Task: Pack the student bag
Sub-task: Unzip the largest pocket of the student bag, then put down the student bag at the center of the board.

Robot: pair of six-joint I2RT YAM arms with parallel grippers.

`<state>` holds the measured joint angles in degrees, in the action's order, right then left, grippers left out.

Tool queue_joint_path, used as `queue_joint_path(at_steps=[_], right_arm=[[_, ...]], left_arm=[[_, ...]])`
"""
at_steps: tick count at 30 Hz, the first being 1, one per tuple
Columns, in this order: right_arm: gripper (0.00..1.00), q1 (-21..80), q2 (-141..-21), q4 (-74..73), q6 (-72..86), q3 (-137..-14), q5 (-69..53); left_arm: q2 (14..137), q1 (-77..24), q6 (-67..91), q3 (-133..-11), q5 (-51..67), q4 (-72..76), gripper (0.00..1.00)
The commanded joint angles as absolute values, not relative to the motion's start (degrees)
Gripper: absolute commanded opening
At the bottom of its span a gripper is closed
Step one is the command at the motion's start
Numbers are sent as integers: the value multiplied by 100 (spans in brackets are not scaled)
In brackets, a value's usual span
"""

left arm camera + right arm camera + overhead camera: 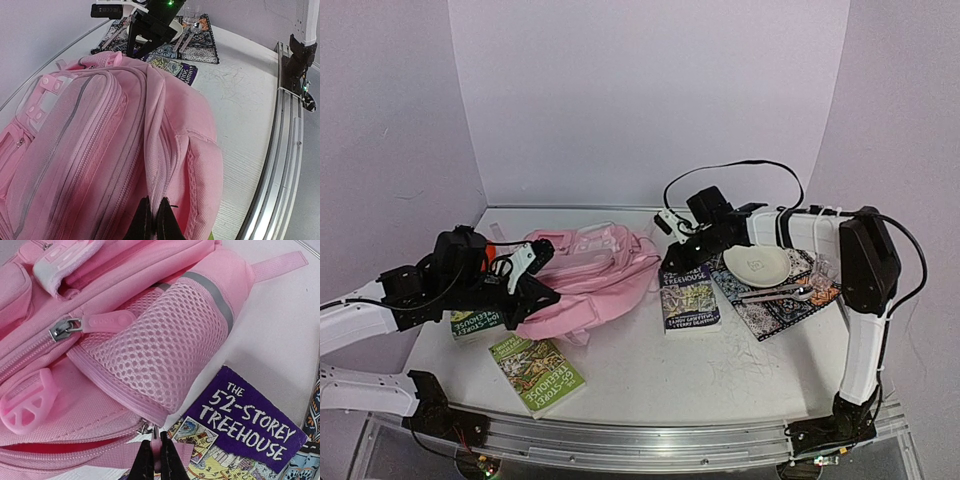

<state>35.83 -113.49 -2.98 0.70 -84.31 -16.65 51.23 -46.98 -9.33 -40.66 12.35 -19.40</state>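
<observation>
And there the student bag (588, 272) was seen, flopped flat on the table (650, 370) between the 2 pincers. The left pincer (152, 214) was found clamped on a fold of pink fabric at the bag's near edge, jaws pressed together with the cloth pinched between them. The bulk of the bag was spread out ahead of it, zip lines running away from the tips. Across the bag, the right pincer (156, 455) was closed down too, nipped on what appeared to be a small zip pull (156, 440) hanging from a metal slider (145, 429), with only that thin tab between the jaws. Directly ahead of the right pincer a mesh side pocket (170, 355) was seen, and a larger pink zip tab (107, 320) lay beyond it to the left. Just right of those tips, a purple book (250, 427) titled "The 52-Storey Treehouse" was laid flat beside the bag. Farther right and behind the right pincer, a patterned mat (770, 315) was spotted, with a white plate (757, 264), cutlery (775, 293) and a clear glass (823, 268) set on it. On the near side of the left pincer, 1 green book (537, 373) was laid clear of the bag, and a 2nd green book (470, 323) was partly hidden under the left arm.
</observation>
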Motion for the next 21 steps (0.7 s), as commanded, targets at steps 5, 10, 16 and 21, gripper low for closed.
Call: queue_joint_path(at_steps=[5, 10, 16, 21], right_arm=[[3, 3252, -11434, -363, 477, -8901, -1670], [13, 3258, -11157, 208, 1120, -8462, -1841], [27, 3269, -10397, 648, 1852, -7635, -1681], [44, 3392, -9655, 803, 2577, -6848, -1417]], left_arm=[[6129, -4685, -302, -4697, 1328, -1580, 0], [7486, -4689, 314, -5382, 1584, -1202, 0], [8696, -4720, 737, -6097, 1992, -1016, 0], [9160, -4757, 868, -6463, 2012, -968, 0]])
